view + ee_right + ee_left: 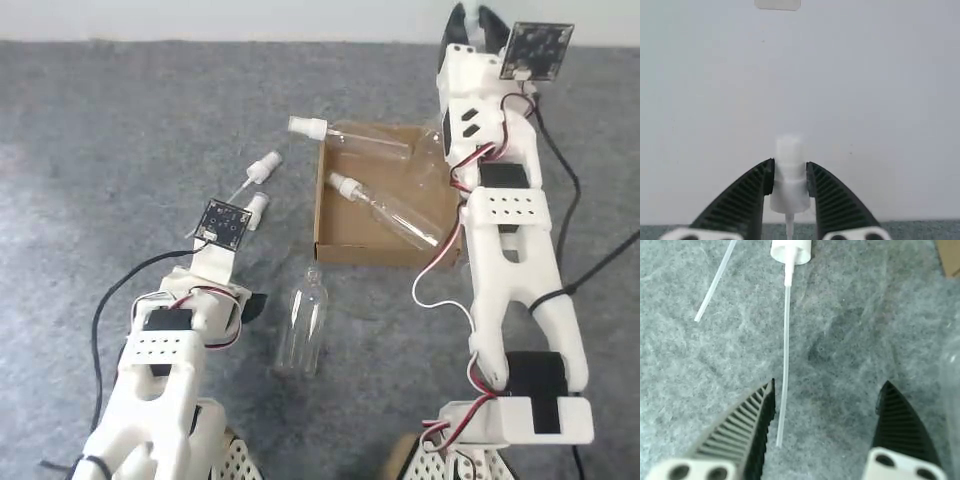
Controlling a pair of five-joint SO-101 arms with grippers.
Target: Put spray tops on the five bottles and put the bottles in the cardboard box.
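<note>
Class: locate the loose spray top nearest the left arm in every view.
High view: loose spray top beside the left wrist camera, left of the cardboard box.
Left wrist view: ahead of the open jaws, tube running back between them.
Right wrist view: wall ahead; jaws grip a separate held spray top.
Shared landmark: the cardboard box corner.

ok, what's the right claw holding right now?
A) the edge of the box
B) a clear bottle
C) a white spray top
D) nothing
C: in the right wrist view the right claw is closed on a white spray top, with its cap sticking out past the tips.
</note>
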